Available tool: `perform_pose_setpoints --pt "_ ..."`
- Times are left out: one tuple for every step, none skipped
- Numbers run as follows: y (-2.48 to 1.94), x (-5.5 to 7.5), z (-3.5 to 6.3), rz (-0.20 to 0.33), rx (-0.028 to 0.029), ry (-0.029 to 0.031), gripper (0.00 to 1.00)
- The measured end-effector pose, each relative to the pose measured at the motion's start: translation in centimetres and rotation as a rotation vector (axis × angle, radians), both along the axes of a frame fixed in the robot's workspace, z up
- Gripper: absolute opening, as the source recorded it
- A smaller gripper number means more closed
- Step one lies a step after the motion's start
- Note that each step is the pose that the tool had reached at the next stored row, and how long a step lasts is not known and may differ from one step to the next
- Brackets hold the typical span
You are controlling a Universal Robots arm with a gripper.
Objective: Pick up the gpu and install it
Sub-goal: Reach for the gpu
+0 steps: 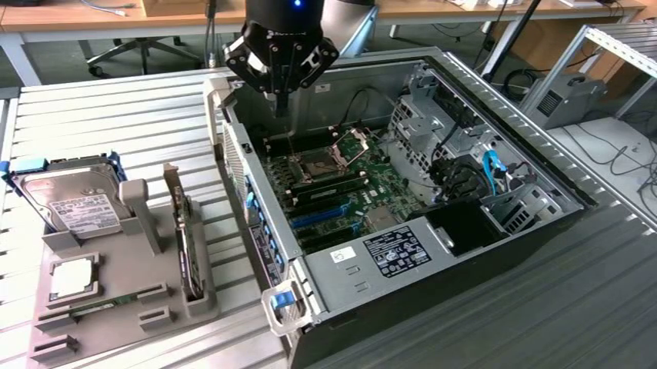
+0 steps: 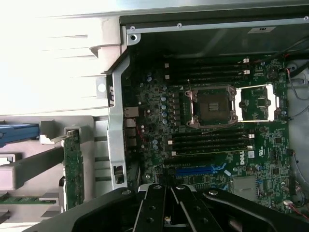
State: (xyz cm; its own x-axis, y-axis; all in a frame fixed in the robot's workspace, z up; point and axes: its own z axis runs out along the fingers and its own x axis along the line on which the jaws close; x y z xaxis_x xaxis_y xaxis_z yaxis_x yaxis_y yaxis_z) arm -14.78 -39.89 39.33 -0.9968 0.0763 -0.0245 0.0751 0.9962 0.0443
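The gpu (image 1: 186, 234) stands on its edge in a slot of the grey holder (image 1: 123, 307) outside the case, at the exterior view's left; its green board and silver bracket show. The wrist view catches the gpu (image 2: 73, 166) edge-on beside the case wall. My gripper (image 1: 279, 108) hangs over the far end of the open computer case (image 1: 534, 231), above the motherboard (image 1: 349, 192) and well away from the gpu. Its fingers are shut together with nothing between them. In the wrist view the gripper (image 2: 166, 189) points at the board near the blue expansion slot (image 2: 193, 170).
A hard drive (image 1: 67, 201) with a white label, a processor chip (image 1: 72, 277) and a memory stick (image 1: 103, 304) also sit in the holder. The open CPU socket (image 2: 212, 106), cables and drive cages (image 1: 462, 154) crowd the case. Everything rests on a slatted metal table (image 1: 103, 123).
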Motion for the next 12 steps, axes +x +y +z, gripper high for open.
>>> perform_pose_setpoints --pt "0.00 -0.04 0.00 0.000 0.0000 0.0000 0.11" --pt "0.00 -0.08 0.00 0.000 0.0000 0.0000 0.11" --pt "0.00 -0.12 0.00 0.000 0.0000 0.0000 0.11" --pt "0.00 -0.16 0.00 0.000 0.0000 0.0000 0.11" --pt "0.00 -0.20 0.00 0.000 -0.0001 0.0000 0.11" --pt "0.00 -0.25 0.00 0.000 0.0000 0.0000 0.11" --pt "0.00 -0.29 0.00 0.000 0.0000 0.0000 0.11" --pt "0.00 -0.34 0.00 0.000 0.0000 0.0000 0.11" --pt "0.00 -0.37 0.00 0.000 0.0000 0.0000 0.11" --pt "0.00 -0.41 0.00 0.000 0.0000 0.0000 0.11" --pt "0.00 -0.45 0.00 0.000 0.0000 0.0000 0.11" --pt "0.00 -0.50 0.00 0.000 0.0000 0.0000 0.11"
